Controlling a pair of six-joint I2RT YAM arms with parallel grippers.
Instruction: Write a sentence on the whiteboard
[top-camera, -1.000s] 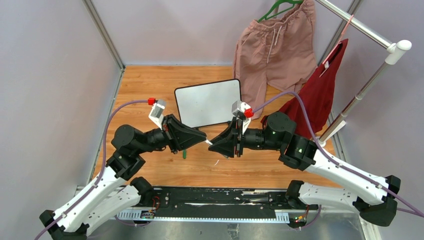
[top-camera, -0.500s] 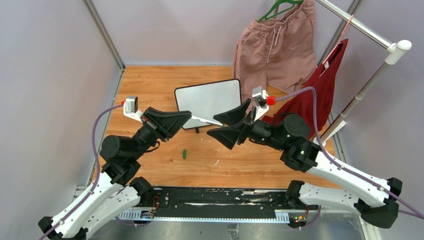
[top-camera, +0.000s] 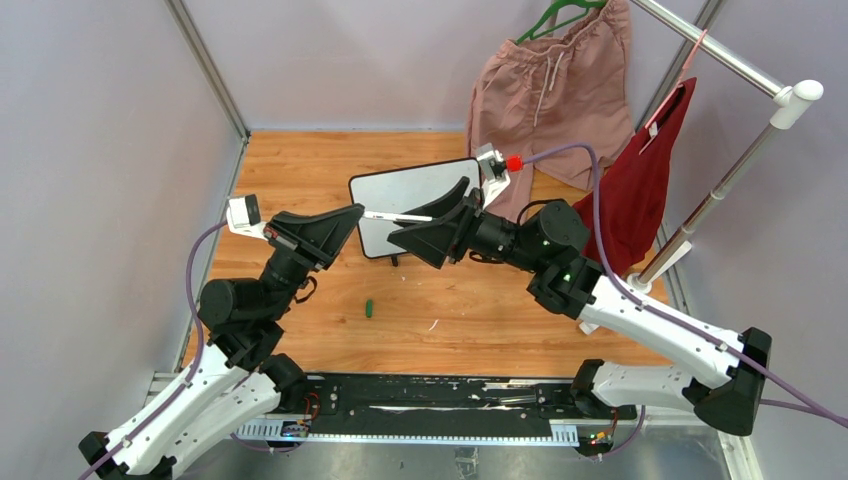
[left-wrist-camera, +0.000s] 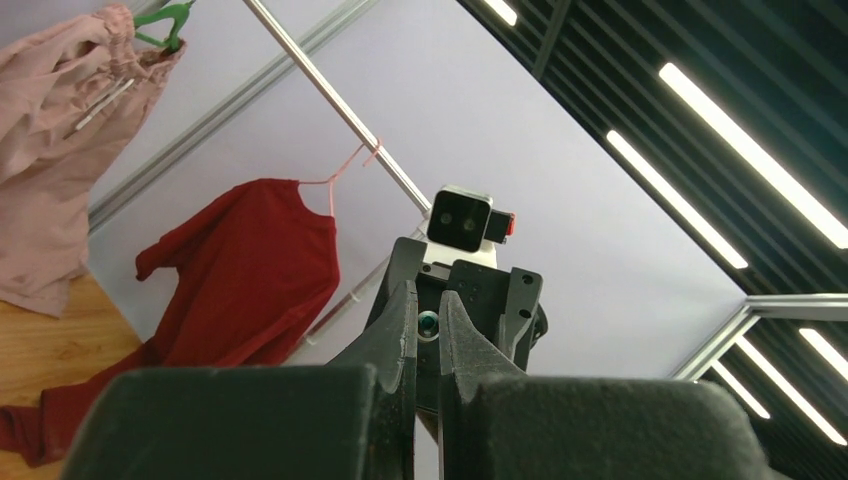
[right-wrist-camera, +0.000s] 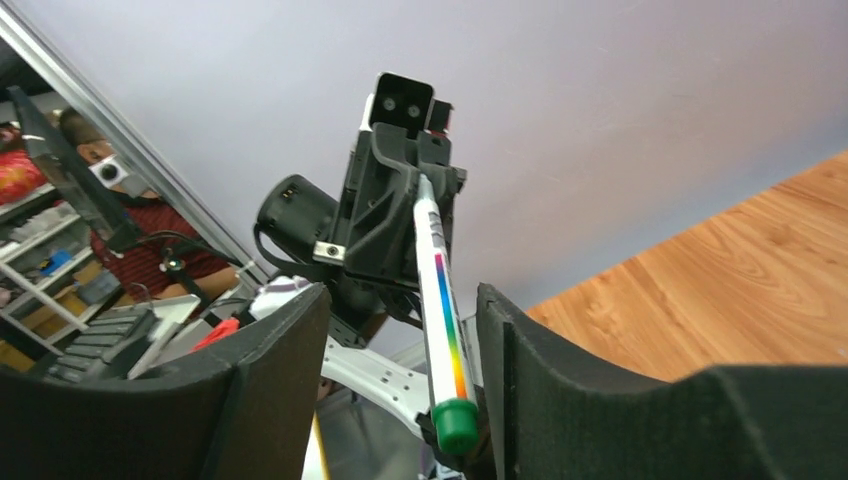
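The whiteboard (top-camera: 440, 190) lies at the back middle of the wooden table, its surface blank; no sentence shows. My left gripper (top-camera: 358, 213) is raised above the board's left edge and shut on one end of a white marker (top-camera: 395, 216) with a rainbow stripe. In the left wrist view the marker (left-wrist-camera: 428, 322) shows end-on between the nearly closed jaws (left-wrist-camera: 427, 300). My right gripper (top-camera: 400, 228) faces it, open around the marker's green end (right-wrist-camera: 441, 425), with its fingers (right-wrist-camera: 400, 310) not closed on it. A small green cap (top-camera: 370, 308) lies on the table.
Pink shorts (top-camera: 545, 95) and a red shirt (top-camera: 640, 185) hang from a rack (top-camera: 720, 190) at the back right. A small white scrap (top-camera: 433, 324) lies on the wood near the front. Grey walls close in the left and back.
Both grippers have risen a little higher over the table, to above the whiteboard's near edge, carrying the marker between them. The green cap stays on the wood.
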